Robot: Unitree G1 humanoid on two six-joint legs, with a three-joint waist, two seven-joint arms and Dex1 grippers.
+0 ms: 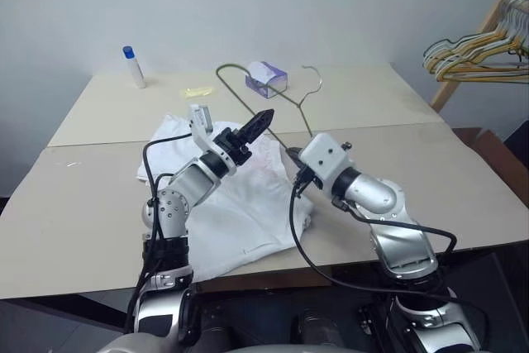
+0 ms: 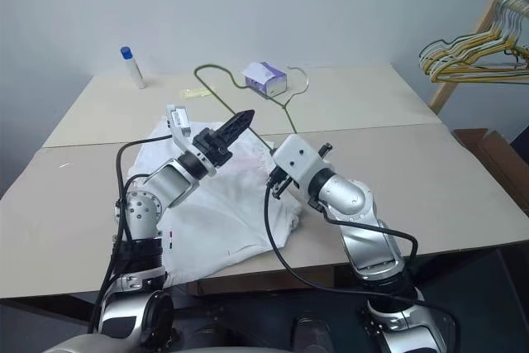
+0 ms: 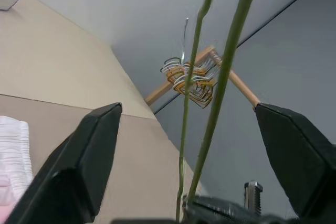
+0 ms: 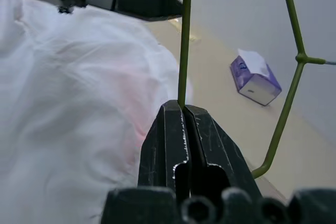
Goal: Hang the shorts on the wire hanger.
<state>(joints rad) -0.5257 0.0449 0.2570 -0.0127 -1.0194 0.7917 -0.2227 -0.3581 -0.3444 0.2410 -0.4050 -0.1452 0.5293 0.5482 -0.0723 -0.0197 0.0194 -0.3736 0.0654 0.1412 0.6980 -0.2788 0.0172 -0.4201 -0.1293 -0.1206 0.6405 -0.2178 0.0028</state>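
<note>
Our right hand (image 4: 184, 109) pinches the thin olive-grey wire hanger (image 1: 285, 101); left hand (image 3: 184, 145) gapes around it above white thin-fabric shorts (image 1: 240, 221). Risk: wire pivots, slips.

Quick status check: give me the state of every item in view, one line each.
Hanger: lifted, clamped by the right pincer.
Shorts: spread flat on the table, not on the hanger.
Right pincer: shut on the hanger wire.
Left pincer: open, fingers either side of the hanger's wires.
Tissue box: resting on the table.
Bottle: upright, blue cap on.
Spare hangers: bunched on a wooden rack.
</note>
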